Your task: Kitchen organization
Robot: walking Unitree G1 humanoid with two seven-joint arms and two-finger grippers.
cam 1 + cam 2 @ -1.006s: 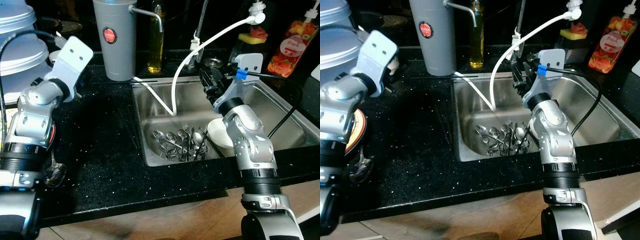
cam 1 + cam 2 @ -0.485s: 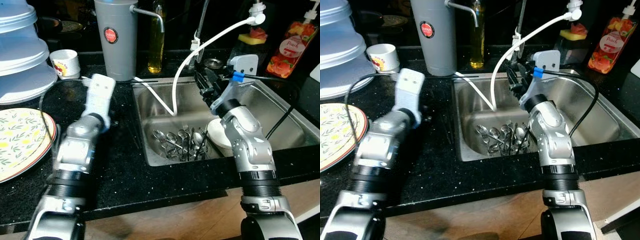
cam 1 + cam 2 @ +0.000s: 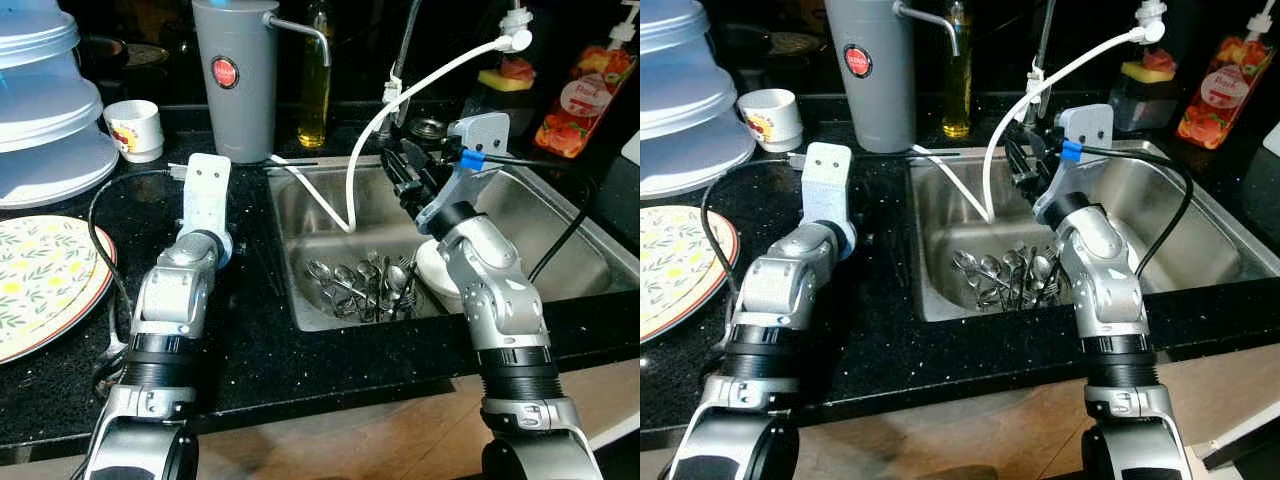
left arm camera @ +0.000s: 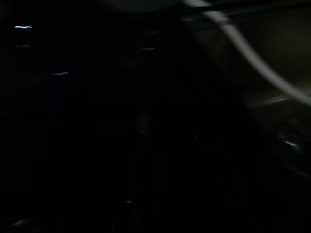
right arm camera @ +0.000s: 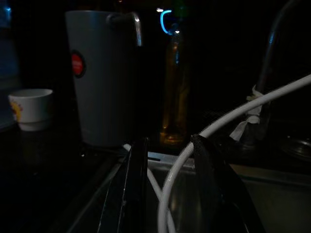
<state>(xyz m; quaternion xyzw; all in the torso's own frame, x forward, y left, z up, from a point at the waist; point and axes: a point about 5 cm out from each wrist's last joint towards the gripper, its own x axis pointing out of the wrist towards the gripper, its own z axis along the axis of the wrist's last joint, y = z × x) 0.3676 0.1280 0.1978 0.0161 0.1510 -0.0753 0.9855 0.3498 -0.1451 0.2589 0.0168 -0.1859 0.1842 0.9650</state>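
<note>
While the right end effector point(image 5: 167, 189) (fingers parted) hovers, cutlery point(image 3: 365, 285) lies below in the sink point(image 3: 560, 215).

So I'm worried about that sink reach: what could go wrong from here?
The right gripper hangs open over the sink, with the white hose running just beyond its fingertips; lowering toward the cutlery could snag it. The bowl beside the forearm might get knocked. The left arm's cable loops near the plate.
</note>
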